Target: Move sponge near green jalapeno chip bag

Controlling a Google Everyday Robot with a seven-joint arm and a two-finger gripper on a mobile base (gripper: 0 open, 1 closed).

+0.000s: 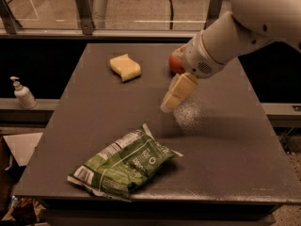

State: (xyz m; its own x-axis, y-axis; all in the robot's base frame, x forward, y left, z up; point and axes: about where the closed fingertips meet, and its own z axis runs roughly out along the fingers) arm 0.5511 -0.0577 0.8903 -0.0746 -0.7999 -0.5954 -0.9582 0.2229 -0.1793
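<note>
The sponge (125, 67), a pale yellow block with wavy edges, lies on the dark table (225, 145) at the back left of centre. The green jalapeno chip bag (126, 164) lies flat near the front edge, shiny green with white print and a barcode. My gripper (170, 104) hangs from the white arm (235, 32) over the table's middle, right of the sponge and above the bag, tips pointing down-left. It holds nothing.
A red apple (175, 64) sits at the back, partly hidden behind my wrist. A white pump bottle (22, 94) stands on a ledge left of the table. A glass rail runs behind the table.
</note>
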